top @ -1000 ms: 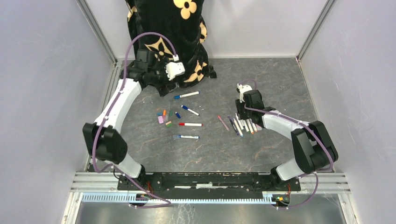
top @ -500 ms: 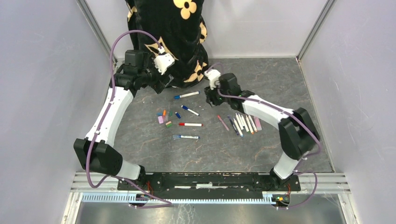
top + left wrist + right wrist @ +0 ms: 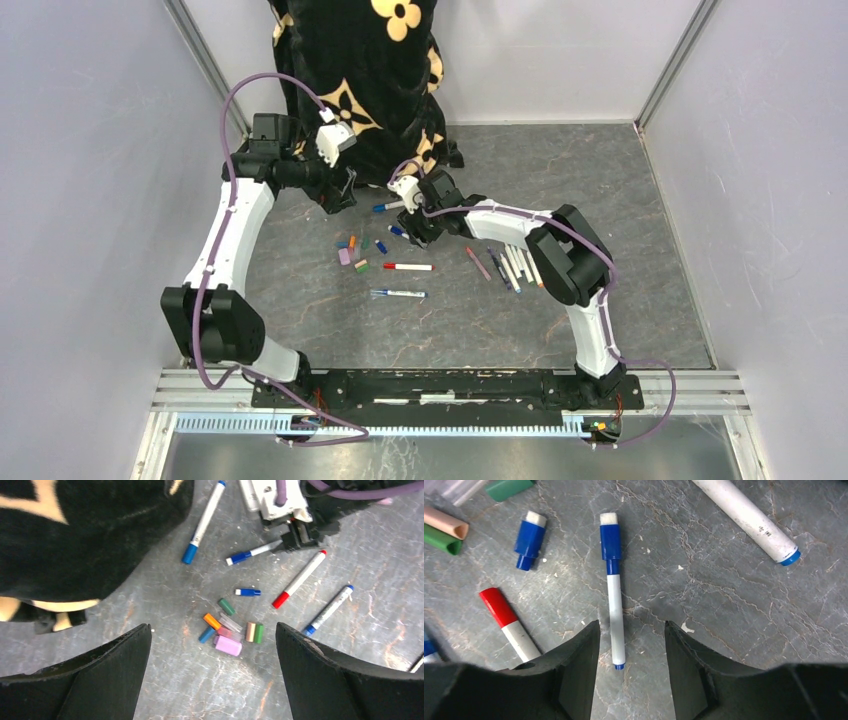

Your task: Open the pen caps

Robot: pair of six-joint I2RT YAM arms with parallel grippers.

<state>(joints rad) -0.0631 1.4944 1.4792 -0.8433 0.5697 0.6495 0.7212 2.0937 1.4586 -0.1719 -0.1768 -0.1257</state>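
A thin blue-capped pen (image 3: pixel 614 611) lies flat on the grey table. Its white tail end sits between the fingers of my open right gripper (image 3: pixel 631 630), apart from both; in the top view the gripper (image 3: pixel 413 230) hovers over this pen. My left gripper (image 3: pixel 212 627) is open and empty, high above a cluster of loose pen caps (image 3: pixel 228 645) in pink, orange, blue and green. The cluster shows left of centre in the top view (image 3: pixel 353 251). A red-capped pen (image 3: pixel 408 267), a blue-capped pen (image 3: pixel 398 294) and a thicker blue-ended pen (image 3: pixel 399 204) lie nearby.
A row of several uncapped white pens (image 3: pixel 518 266) lies right of centre, with a pink pen (image 3: pixel 478 263) beside it. A black cloth with cream flowers (image 3: pixel 370 70) stands at the back, close behind the left gripper (image 3: pixel 340 192). A loose blue cap (image 3: pixel 529 540) lies left of the pen.
My right gripper has swung left from the row of white pens to the thin blue-capped pen. My left gripper has drawn back to the left along the cloth.
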